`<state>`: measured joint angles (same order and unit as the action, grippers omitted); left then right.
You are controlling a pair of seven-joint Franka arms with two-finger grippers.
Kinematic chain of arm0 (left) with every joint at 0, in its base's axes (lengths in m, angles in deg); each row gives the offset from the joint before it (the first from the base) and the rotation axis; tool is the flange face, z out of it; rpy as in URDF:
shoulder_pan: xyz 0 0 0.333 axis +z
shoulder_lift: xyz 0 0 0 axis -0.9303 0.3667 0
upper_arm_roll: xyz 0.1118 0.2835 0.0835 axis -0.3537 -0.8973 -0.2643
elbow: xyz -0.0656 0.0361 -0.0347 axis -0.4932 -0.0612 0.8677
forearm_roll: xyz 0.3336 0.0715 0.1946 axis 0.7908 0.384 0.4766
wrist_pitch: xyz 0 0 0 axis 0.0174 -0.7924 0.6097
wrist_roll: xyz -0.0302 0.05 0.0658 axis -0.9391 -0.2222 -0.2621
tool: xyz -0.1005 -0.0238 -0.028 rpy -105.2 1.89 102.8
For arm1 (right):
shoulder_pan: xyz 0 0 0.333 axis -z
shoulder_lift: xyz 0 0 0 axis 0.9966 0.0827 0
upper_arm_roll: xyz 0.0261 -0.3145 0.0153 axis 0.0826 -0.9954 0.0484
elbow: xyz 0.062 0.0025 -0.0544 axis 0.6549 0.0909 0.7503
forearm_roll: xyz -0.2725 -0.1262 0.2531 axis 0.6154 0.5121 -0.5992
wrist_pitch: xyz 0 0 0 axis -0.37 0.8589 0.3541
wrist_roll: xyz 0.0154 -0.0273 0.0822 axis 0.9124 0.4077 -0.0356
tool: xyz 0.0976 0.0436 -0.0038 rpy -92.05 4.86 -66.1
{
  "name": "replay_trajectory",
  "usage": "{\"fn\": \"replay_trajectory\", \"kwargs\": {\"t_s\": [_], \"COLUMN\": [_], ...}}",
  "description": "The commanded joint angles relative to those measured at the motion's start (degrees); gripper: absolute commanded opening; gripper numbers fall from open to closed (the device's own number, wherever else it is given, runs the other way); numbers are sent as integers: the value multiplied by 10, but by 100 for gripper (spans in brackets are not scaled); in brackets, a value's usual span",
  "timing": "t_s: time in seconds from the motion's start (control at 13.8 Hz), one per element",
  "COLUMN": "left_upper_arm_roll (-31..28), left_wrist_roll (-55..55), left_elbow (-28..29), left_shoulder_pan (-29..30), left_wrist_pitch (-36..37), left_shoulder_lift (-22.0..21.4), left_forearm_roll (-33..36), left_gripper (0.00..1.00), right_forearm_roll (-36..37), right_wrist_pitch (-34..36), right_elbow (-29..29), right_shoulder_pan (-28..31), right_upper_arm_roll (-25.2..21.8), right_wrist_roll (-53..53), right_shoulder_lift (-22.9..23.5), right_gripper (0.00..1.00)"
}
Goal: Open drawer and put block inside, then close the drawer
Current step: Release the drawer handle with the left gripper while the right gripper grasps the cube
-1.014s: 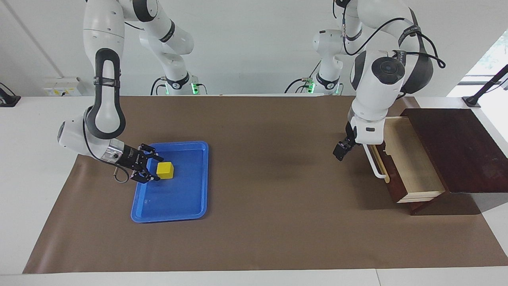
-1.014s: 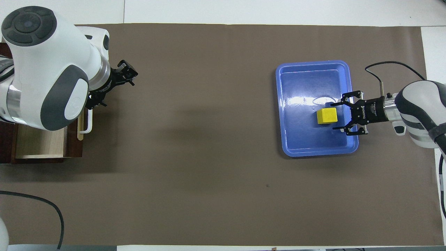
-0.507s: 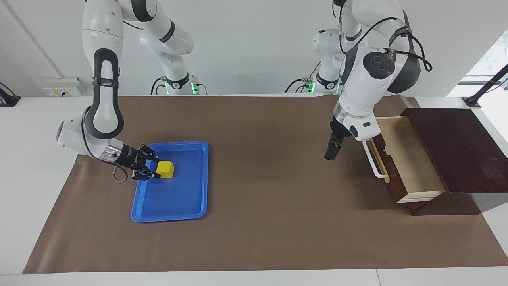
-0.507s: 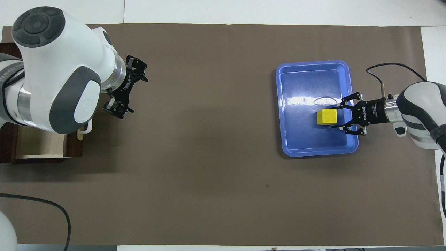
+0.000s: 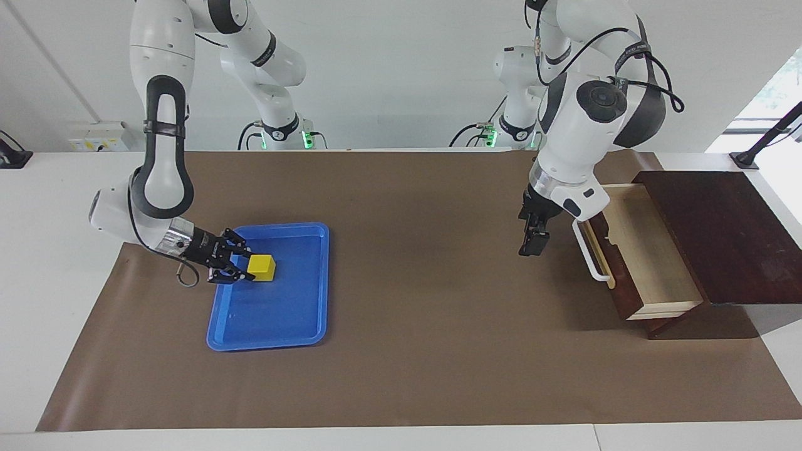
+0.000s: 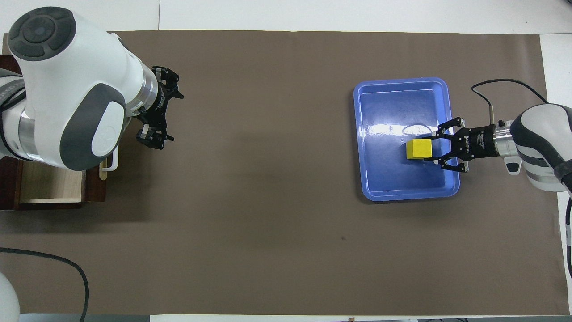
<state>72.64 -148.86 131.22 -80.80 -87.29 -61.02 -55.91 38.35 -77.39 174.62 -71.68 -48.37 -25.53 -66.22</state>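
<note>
The drawer is pulled out of its dark brown box, its pale wood interior bare; its white bar handle faces the table's middle. In the overhead view the left arm hides most of the drawer. My left gripper is open and empty over the mat in front of the drawer, clear of the handle. The yellow block sits in the blue tray. My right gripper is low in the tray, closed on the block, its fingertips gripping the block's edge toward the right arm's end.
The blue tray lies on the brown mat toward the right arm's end and holds only the block. The dark wooden box stands at the left arm's end. A black cable lies at the mat's corner near the left arm.
My left gripper has swung away from the drawer handle toward the table's middle and turned. My right gripper's fingers have narrowed at the block. The block has not moved.
</note>
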Motion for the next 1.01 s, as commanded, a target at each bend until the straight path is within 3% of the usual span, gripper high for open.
{"fn": "replay_trajectory", "kwargs": {"t_s": [0.0,0.36,0.58,0.8,0.94], "left_upper_arm_roll": [-5,-3,-4,-7,-10], "left_wrist_roll": [-56,-157,-215,-257,-261], "left_elbow": [-3,-92,-135,-109,-118], "left_shoulder_pan": [-10,-83,-149,-140,-141], "left_wrist_pitch": [-1,113,148,67,71], "left_shoulder_lift": [-3,23,37,37,53], "left_forearm_roll": [-8,22,25,2,4], "left_gripper": [100,100,100,100,100], "right_forearm_roll": [-15,-15,-12,-10,-14], "right_wrist_pitch": [-4,31,33,5,-24], "right_elbow": [7,-86,-135,-152,-152], "right_shoulder_pan": [1,-21,-72,-148,-194], "right_upper_arm_roll": [4,9,10,9,9], "right_wrist_roll": [-19,22,75,132,185], "right_shoulder_lift": [-10,6,22,30,31], "right_gripper": [0,0,0,0,0]}}
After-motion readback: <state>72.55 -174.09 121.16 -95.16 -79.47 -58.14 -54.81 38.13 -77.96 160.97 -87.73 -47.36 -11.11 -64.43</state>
